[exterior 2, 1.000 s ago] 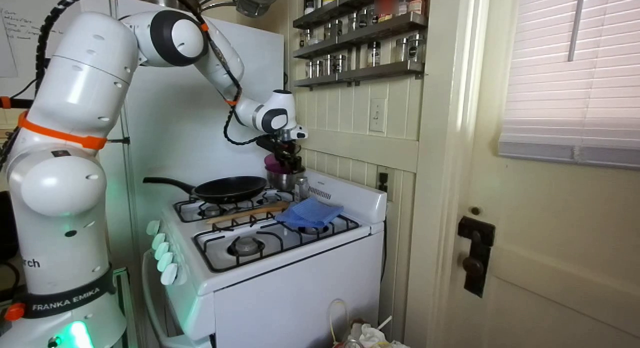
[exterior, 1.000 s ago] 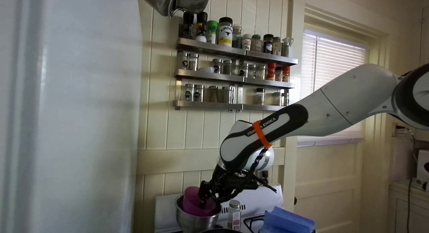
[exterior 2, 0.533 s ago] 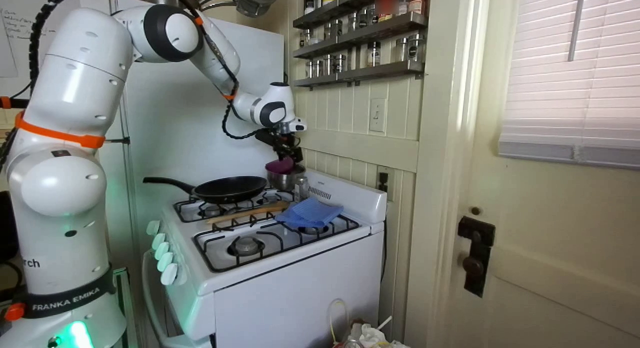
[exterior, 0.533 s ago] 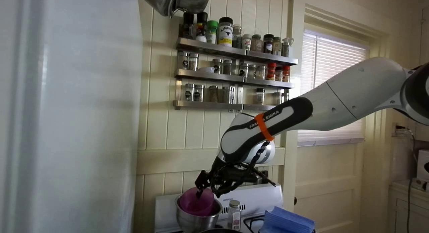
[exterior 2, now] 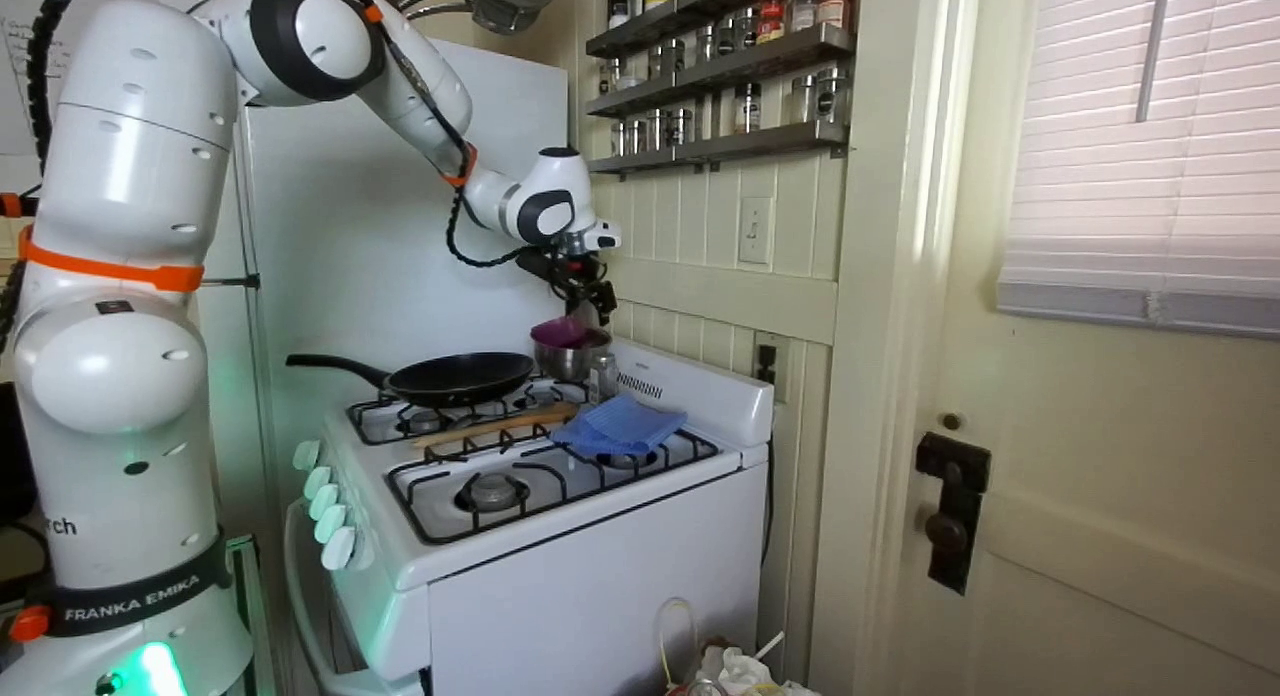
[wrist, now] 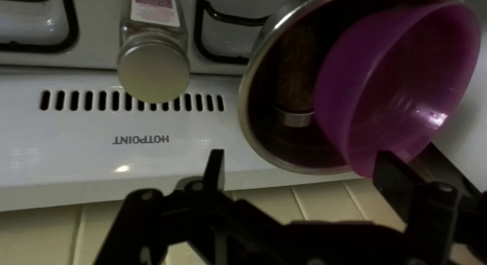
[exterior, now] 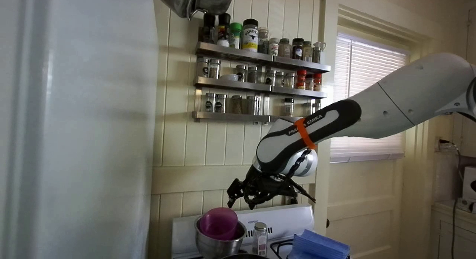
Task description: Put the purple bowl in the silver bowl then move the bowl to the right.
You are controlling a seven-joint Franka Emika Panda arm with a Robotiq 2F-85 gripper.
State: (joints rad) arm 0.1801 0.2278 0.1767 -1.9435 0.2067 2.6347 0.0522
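Nothing is gripped by the spread hand [exterior: 240,206]; just below & beside it, the purple bowl [exterior: 218,224] is seated, tilted, in the silver bowl [exterior: 215,248]. Stacking's prob. done, so for the shift R the bare silver rim nearest the hand is best pinched from above, w/ purple rim left untouched so nothing tips. Inside the silver bowl a jar-like shape [wrist: 296,82], poss. a reflection, is shown in wrist view but can't be made out in the exterior views.

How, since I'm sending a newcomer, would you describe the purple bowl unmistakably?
Find the white stove; at its back stands the silver bowl, beside a lidded jar. The purple bowl sits tilted inside the silver one, rising above its rim; it's purple all over, unlike both neighbours.
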